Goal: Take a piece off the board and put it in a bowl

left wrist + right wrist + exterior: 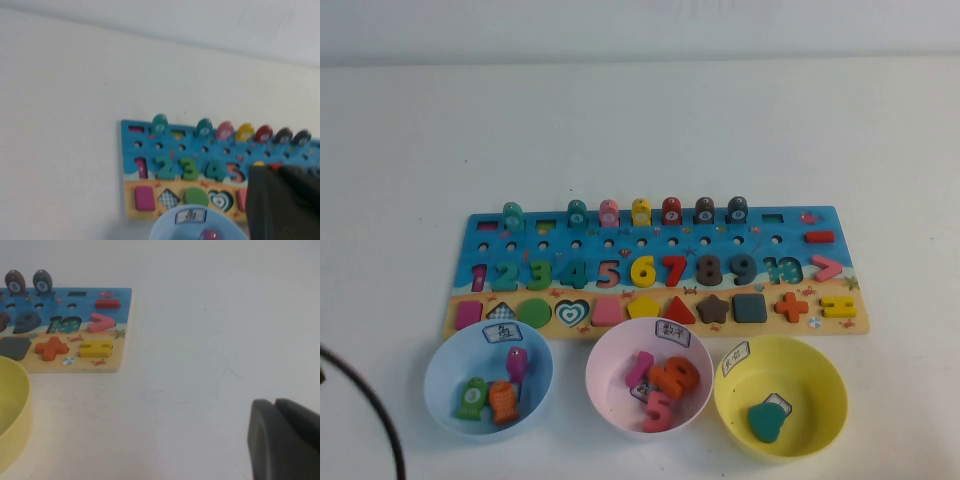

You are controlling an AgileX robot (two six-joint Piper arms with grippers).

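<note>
From above, the magenta piece (469, 313) sat in its slot at the left end of the board (655, 272), near the blue bowl and well apart from the yellow bowl (781, 397), so I judged nothing was done yet. Neither arm showed over the desk (640, 120).

In the left wrist view, the left gripper (282, 202) hung near the piece (144, 198); its fingers were shut, empty.

In the right wrist view, the right gripper (285, 437) hovered off the board's (65, 330) end, fingers pressed together, empty.
</note>
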